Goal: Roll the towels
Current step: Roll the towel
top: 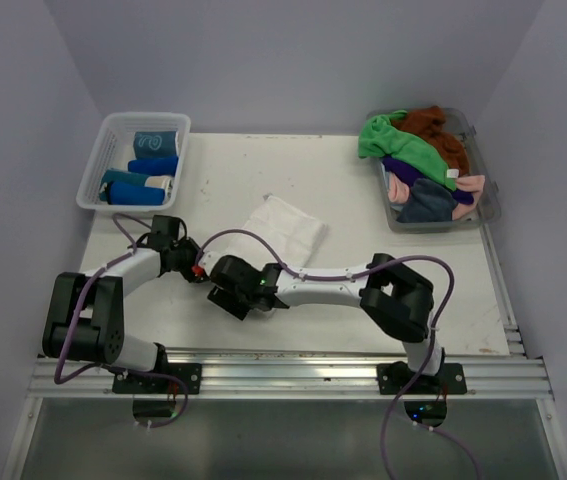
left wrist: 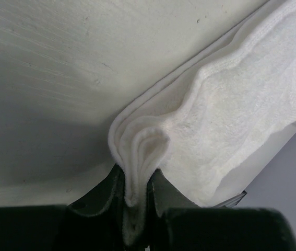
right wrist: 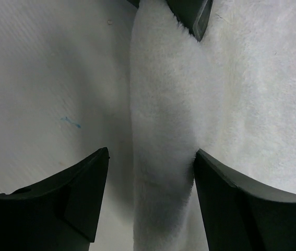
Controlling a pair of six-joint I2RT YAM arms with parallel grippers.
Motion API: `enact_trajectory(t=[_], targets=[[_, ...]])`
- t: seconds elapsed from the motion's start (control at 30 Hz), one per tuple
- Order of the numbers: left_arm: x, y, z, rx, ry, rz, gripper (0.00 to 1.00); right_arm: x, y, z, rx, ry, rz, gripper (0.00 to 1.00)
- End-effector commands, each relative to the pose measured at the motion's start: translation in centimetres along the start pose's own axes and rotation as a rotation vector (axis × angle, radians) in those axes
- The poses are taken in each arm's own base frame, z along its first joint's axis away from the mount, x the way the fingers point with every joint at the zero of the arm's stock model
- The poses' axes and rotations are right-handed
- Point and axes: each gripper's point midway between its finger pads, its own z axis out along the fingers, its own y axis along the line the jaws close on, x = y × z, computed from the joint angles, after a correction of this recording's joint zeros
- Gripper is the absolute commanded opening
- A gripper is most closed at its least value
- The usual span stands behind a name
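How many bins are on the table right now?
2. The white slotted basket sits at the far-left corner of the table, with rolled towels inside. The clear tub sits at the far-right corner, full of loose towels. None seems hidden.

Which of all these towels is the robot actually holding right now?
The white towel, flat mid-table: the left claw pinches its edge. The rolled blue towels lie in the basket, the coloured heap in the tub.
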Motion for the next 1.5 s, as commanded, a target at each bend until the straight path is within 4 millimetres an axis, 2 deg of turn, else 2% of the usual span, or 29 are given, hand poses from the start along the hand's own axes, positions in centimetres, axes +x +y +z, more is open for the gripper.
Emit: enact_trajectory(t=[0.0, 0.07, 0.1, 0.13, 0.17, 0.2, 0.27, 0.3, 0.33, 0.4, 0.43, 0.53, 0.63, 0.67, 0.77, 0.9, 1.03, 1.2, 1.33, 1.47], targets=[[-0.3, 0.6, -0.4, -0.043, -0.025, -0.014, 0.0, -3.0, -1.3, 0.9, 0.084, -0.091, -0.005, 0.68], [-0.3, 0.6, -0.5, -0.041, -0.024, -0.01, 0.0, -2.7, -1.4, 1.6, 0.102, -0.084, 0.013, 0.56], [-0.3, 0.5, -0.5, -0.039, -0.024, -0.008, 0.0, -2.8, -1.5, 1.6, 0.109, -0.088, 0.026, 0.41], [-0.3, 0.5, -0.6, -0.038, -0.025, -0.007, 0.0, -3.4, -1.8, 1.2, 0.11, -0.114, 0.051, 0.33], [-0.3, 0.4, -0.7, -0.036, -0.027, -0.006, 0.0, -3.3, -1.9, 1.1, 0.103, -0.117, 0.079, 0.26], [-0.3, 0.3, -0.9, -0.032, -0.03, -0.004, 0.0, -3.5, -1.7, 1.0, 0.073, -0.124, 0.1, 0.13], [-0.3, 0.2, -1.0, -0.033, -0.03, -0.006, 0.07, -3.8, -2.5, 0.5, 0.02, -0.132, 0.18, 0.03], [-0.3, 0.1, -1.1, -0.029, -0.027, -0.003, 0.12, -3.9, -1.5, 0.3, -0.077, -0.13, 0.207, 0.0], [-0.2, -0.1, -1.4, -0.024, -0.03, -0.003, 0.25, -4.2, -2.7, 0.4, -0.108, -0.141, 0.26, 0.0], [-0.4, -0.4, -1.7, -0.011, -0.04, 0.0, 0.37, -4.1, -2.4, 0.0, -0.215, -0.142, 0.343, 0.0], [-0.5, -0.8, -2.1, 0.004, -0.05, 0.009, 0.51, -4.6, -2.6, -0.4, -0.299, -0.152, 0.386, 0.0], [-0.6, -1.6, -2.9, 0.037, -0.066, 0.015, 0.74, -4.7, -2.6, -1.1, -0.453, -0.156, 0.5, 0.0], [-1.0, -2.3, -3.8, 0.064, -0.101, 0.024, 0.77, -4.7, -3.2, -1.1, -0.545, -0.129, 0.606, 0.0], [-1.2, -2.4, -4.0, 0.068, -0.112, 0.032, 0.77, -4.6, -2.5, -1.5, -0.613, -0.099, 0.646, 0.0], [-1.4, -2.4, -4.6, 0.062, -0.137, 0.042, 0.77, -4.0, -2.2, -1.4, -0.699, -0.059, 0.713, 0.0], [-1.5, -2.8, -5.3, 0.093, -0.177, 0.066, 0.77, -3.1, -2.3, -1.0, -0.744, -0.005, 0.796, 0.0], [-1.7, -4.6, -6.6, 0.154, -0.228, 0.157, 0.78, -2.3, -2.3, -0.5, -0.771, 0.067, 0.864, 0.0], [-1.6, -5.1, -7.2, 0.177, -0.236, 0.198, 0.78, -0.9, -2.0, 0.6, -0.768, 0.133, 0.899, 0.0], [-1.0, -5.8, -6.8, 0.238, -0.214, 0.207, 0.68, -0.6, -2.0, 1.0, -0.783, 0.151, 0.922, 0.0], [-0.4, -7.6, -6.8, 0.311, -0.188, 0.239, 0.63, -0.4, -2.1, 1.4, -0.783, 0.165, 0.932, 0.0]])
